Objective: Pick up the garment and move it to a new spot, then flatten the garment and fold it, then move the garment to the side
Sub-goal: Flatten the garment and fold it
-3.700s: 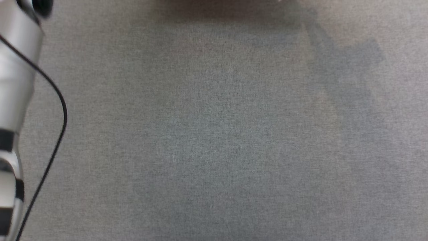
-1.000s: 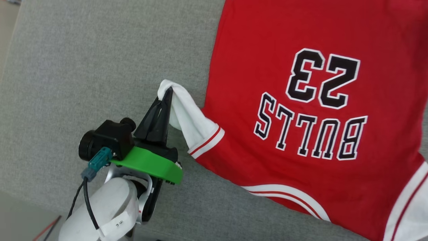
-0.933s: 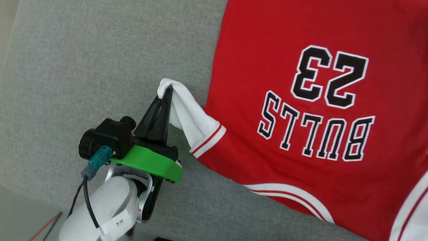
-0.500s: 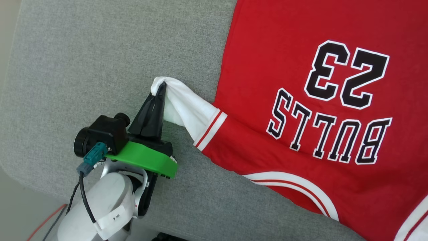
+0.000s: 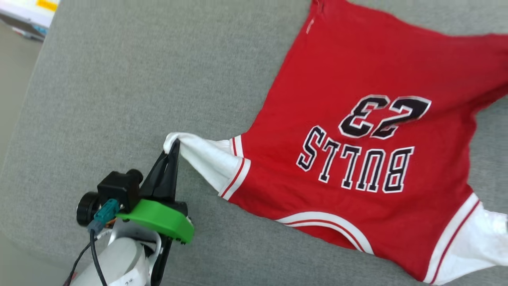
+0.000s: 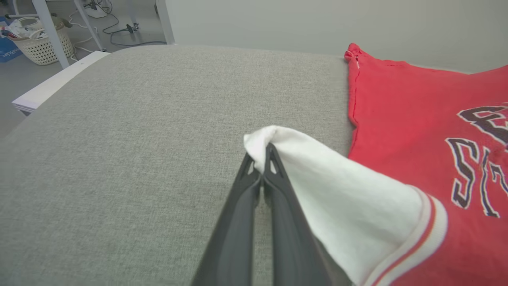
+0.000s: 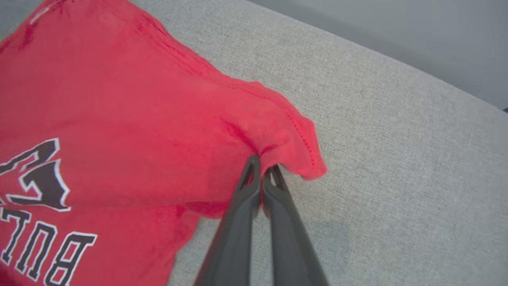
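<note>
Both my pincers are clamping jersey (image 5: 357, 79): left pincer (image 5: 175, 143) on sleeve (image 5: 206, 161), right pincer (image 7: 264, 163) on red corner (image 7: 305, 157); I'm risking slips, bites being thin.

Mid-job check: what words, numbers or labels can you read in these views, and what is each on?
"BULLS": black, white-edged letters on the red shirt, upside down in the head view.
"23": on the same shirt, beyond the word.
White tag on the left forearm: cut off, unreadable.
Yellow label at the top left corner: too blurred.
</note>
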### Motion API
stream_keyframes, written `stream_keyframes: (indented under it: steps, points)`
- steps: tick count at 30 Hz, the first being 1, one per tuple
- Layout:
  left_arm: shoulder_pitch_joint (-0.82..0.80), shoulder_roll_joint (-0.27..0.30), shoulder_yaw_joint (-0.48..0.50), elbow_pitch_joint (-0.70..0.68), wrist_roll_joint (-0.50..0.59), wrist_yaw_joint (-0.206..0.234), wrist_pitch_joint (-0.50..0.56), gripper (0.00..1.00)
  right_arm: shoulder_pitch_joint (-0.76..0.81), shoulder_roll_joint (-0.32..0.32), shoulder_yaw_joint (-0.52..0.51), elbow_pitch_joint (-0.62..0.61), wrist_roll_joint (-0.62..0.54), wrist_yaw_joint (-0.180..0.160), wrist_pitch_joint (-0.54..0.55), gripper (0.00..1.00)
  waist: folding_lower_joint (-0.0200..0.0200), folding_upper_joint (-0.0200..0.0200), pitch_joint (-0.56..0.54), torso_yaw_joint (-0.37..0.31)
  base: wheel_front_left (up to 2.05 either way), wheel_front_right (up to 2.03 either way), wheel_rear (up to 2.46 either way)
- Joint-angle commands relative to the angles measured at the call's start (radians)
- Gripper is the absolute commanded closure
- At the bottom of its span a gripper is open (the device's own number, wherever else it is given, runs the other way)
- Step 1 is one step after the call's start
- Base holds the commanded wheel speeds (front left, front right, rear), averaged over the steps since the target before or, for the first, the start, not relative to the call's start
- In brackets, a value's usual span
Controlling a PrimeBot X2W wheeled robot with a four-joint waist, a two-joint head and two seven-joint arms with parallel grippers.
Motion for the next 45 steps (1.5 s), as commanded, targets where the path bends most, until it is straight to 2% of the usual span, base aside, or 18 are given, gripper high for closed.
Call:
stream_keyframes:
  steps: [1, 8, 13, 18, 19, 23, 27, 28, 29, 30, 31, 40, 45]
  points:
    - [0.026, 0.014, 0.008, 0.002, -0.005, 0.01, -0.002, 1.0, 0.066, -0.028, 0.007, -0.035, 0.026, -0.001, -0.026, 1.0, 0.0, 0.0, -0.115, -0.077, 0.0, 0.0, 0.0]
    - [0.106, 0.049, 0.023, -0.018, -0.023, 0.036, 0.001, 1.0, 0.385, -0.128, -0.05, -0.186, 0.101, -0.001, -0.144, 1.0, 0.0, 0.0, -0.19, -0.144, 0.0, 0.0, 0.0]
    - [0.151, 0.069, 0.036, -0.038, -0.034, 0.055, 0.004, 1.0, 0.651, -0.128, -0.169, -0.249, 0.124, -0.001, -0.216, 1.0, 0.0, 0.0, -0.215, -0.184, 0.0, 0.0, 0.0]
    - [0.174, 0.085, 0.041, -0.059, -0.037, 0.069, 0.009, 1.0, 0.897, -0.061, -0.255, -0.301, 0.103, -0.001, -0.251, 1.0, 0.0, 0.0, -0.22, -0.207, 0.0, 0.0, 0.0]
    - [0.174, 0.088, 0.04, -0.077, -0.037, 0.074, 0.016, 1.0, 1.015, 0.003, -0.291, -0.304, 0.089, -0.001, -0.245, 1.0, 0.0, 0.0, -0.211, -0.21, 0.0, 0.0, 0.0]
    - [0.164, 0.087, 0.032, -0.089, -0.032, 0.075, 0.024, 1.0, 1.099, 0.094, -0.286, -0.258, 0.056, -0.001, -0.236, 1.0, 0.0, 0.0, -0.2, -0.205, 0.0, 0.0, 0.0]
    - [0.161, 0.086, 0.029, -0.089, -0.03, 0.078, 0.028, 1.0, 1.103, 0.149, -0.292, -0.235, 0.038, -0.001, -0.256, 1.0, 0.0, 0.0, -0.202, -0.204, 0.0, 0.0, 0.0]
    - [0.162, 0.087, 0.029, -0.089, -0.03, 0.08, 0.029, 1.0, 1.095, 0.157, -0.303, -0.238, 0.036, -0.001, -0.27, 0.78, 0.0, 0.0, -0.205, -0.206, 0.0, 0.0, 0.0]
    - [0.164, 0.087, 0.028, -0.089, -0.03, 0.083, 0.03, 1.0, 1.083, 0.163, -0.32, -0.244, 0.031, -0.001, -0.286, 0.52, 0.0, 0.0, -0.207, -0.207, 0.0, 0.0, 0.0]
    - [0.166, 0.087, 0.027, -0.09, -0.029, 0.084, 0.03, 1.0, 1.076, 0.162, -0.331, -0.252, 0.026, -0.001, -0.296, 0.04, 0.0, 0.0, -0.21, -0.208, 0.0, 0.0, 0.0]
    - [0.167, 0.088, 0.026, -0.091, -0.029, 0.085, 0.031, 1.0, 1.067, 0.161, -0.347, -0.265, 0.024, -0.001, -0.304, 0.0, 0.0, 0.0, -0.212, -0.208, 0.0, 0.0, 0.0]
    - [0.144, 0.079, 0.012, -0.107, -0.019, 0.086, 0.038, 1.0, 0.932, 0.097, -0.499, -0.449, 0.008, -0.001, -0.332, 0.0, 0.0, 0.0, -0.199, -0.185, 0.0, 0.0, 0.0]
    - [0.11, 0.072, 0.002, -0.109, -0.007, 0.079, 0.042, 1.0, 0.779, 0.042, -0.479, -0.502, -0.006, -0.001, -0.262, 0.0, 0.0, 0.0, -0.169, -0.157, 0.0, 0.0, 0.0]
